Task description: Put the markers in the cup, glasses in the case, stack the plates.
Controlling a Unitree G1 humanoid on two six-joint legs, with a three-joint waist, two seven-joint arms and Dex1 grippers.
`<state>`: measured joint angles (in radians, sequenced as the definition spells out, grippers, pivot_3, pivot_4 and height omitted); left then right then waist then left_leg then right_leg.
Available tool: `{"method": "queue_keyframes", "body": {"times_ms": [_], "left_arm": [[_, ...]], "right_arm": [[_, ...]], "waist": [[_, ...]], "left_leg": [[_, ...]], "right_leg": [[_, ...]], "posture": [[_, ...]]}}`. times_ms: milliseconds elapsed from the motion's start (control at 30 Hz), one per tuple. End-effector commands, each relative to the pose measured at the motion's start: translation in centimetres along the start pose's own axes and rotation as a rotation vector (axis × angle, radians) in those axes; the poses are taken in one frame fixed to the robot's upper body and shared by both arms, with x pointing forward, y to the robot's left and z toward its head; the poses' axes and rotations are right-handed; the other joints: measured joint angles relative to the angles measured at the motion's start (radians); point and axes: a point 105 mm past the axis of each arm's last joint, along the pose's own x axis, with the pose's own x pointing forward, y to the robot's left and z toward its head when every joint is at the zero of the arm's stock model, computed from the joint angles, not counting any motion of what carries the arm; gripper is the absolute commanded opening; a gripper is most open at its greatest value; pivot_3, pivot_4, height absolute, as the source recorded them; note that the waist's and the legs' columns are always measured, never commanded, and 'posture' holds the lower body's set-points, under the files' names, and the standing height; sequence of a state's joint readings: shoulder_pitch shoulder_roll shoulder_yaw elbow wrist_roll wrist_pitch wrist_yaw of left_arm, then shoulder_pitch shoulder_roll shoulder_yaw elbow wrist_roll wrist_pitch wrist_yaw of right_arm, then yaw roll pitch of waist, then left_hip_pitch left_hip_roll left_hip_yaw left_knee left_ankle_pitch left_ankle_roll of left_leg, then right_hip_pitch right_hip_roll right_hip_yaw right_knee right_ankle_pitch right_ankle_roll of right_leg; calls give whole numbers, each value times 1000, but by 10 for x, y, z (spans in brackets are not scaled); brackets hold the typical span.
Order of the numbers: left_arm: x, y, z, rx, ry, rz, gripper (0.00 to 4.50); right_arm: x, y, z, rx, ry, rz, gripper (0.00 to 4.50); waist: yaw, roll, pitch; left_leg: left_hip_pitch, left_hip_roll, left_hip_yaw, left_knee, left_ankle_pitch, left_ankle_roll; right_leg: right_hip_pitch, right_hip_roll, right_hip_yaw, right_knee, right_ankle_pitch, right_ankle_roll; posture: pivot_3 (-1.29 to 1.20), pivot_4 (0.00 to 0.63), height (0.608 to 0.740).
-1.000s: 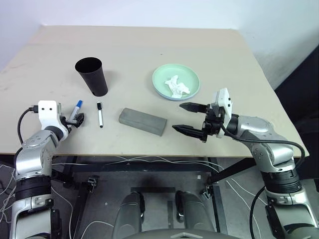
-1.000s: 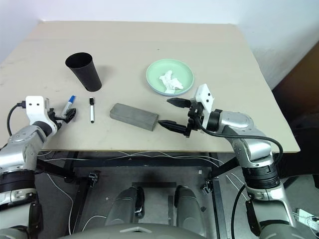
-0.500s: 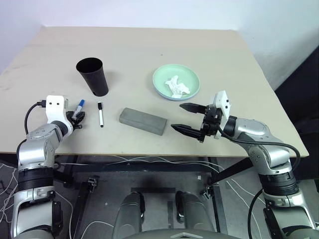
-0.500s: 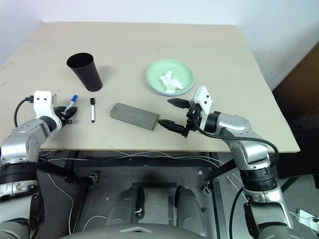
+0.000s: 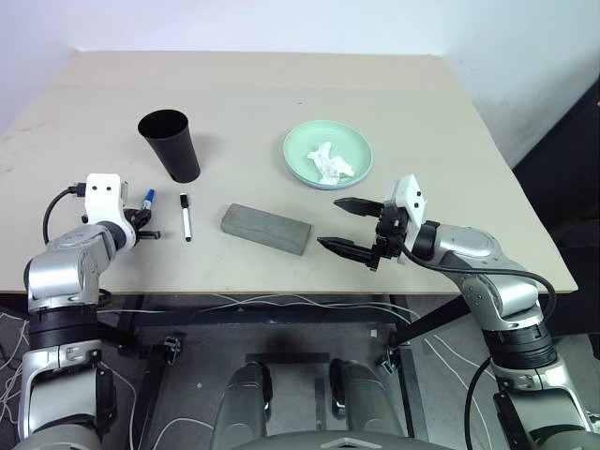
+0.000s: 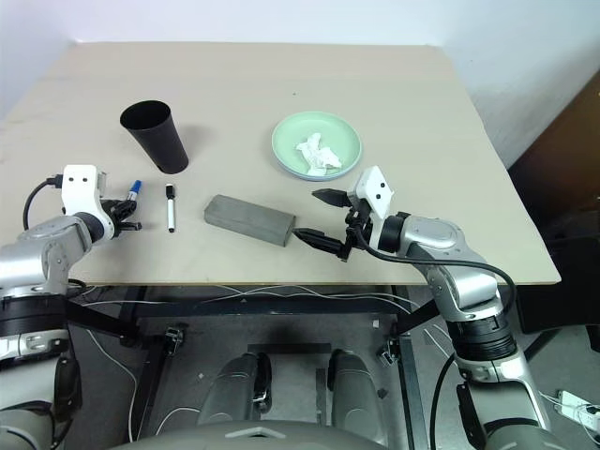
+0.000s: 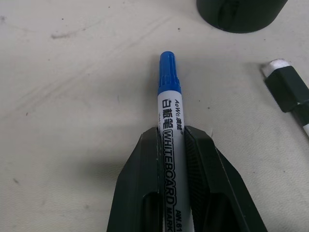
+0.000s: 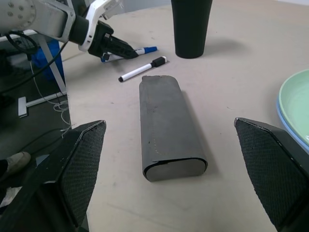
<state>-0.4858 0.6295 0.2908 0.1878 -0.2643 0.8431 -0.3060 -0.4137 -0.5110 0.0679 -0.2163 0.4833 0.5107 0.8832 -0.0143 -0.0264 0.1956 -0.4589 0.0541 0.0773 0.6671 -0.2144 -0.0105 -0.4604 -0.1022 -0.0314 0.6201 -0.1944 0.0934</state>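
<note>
The cup (image 5: 172,143) stands on the table (image 5: 281,84) toward its left edge, about midway between the near and far edges; the plates (image 5: 328,155) sit stacked to its right near the table's middle, a crumpled tissue (image 5: 331,161) on the upper one. Nearer the front edge lie one marker (image 5: 145,200) close to the left edge, the other marker (image 5: 185,217) just right of it, and the case (image 5: 266,230) further right, slanting toward the front edge.
</note>
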Motion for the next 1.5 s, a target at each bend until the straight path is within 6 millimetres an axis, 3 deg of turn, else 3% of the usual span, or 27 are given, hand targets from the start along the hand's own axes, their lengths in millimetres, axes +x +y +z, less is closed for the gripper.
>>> {"method": "queue_keyframes", "body": {"times_ms": [33,333,467,733,833,1033,1133,1400,1500], "left_arm": [[-8,5,12,16,-21,14,685],[-11,16,12,7,28,87,3645],[-6,19,9,23,105,103,3645],[5,5,11,-22,146,33,3645],[4,-1,9,-33,158,0,3074],[1,-9,7,-33,186,-51,1043],[-1,-8,6,-31,196,-49,277],[-4,-3,8,-34,181,-31,278],[-2,3,25,-43,79,11,278]], "right_arm": [[1,2,12,-59,-28,13,4500],[3,1,10,-73,-12,13,4500],[5,2,8,-75,-8,9,4500],[1,-4,0,-82,21,-27,4500],[1,-4,-3,-85,28,-32,4500],[1,-6,-8,-97,42,-40,4500],[1,-7,-9,-97,43,-40,4500],[2,-6,-11,-97,48,-30,4500],[1,-5,-7,-87,39,-23,4500]], "waist": [[1,0,0],[2,0,0],[3,0,0],[5,0,0],[4,0,0],[3,0,0],[4,0,0],[3,0,0],[3,0,0]], "left_leg": [[0,0,0,0,0,0],[-1,0,0,0,0,0],[-1,0,0,0,0,0],[-1,0,0,0,0,0],[-1,0,0,0,0,0],[-1,0,0,0,1,1],[-1,0,0,0,1,1],[-1,0,0,0,1,1],[-1,0,0,0,1,1]], "right_leg": [[0,0,0,0,0,0],[0,0,0,-1,0,0],[0,0,-1,-1,0,0],[0,0,-1,-1,0,0],[0,0,-1,-1,0,0],[0,0,-1,-1,0,0],[1,0,-1,-1,0,0],[1,0,-1,-1,0,0],[1,0,-1,-1,0,0]], "posture": [[0,150,691],[0,150,691],[0,150,691],[0,150,691],[0,150,691],[0,150,691],[0,150,691],[0,150,691],[0,150,691]]}}
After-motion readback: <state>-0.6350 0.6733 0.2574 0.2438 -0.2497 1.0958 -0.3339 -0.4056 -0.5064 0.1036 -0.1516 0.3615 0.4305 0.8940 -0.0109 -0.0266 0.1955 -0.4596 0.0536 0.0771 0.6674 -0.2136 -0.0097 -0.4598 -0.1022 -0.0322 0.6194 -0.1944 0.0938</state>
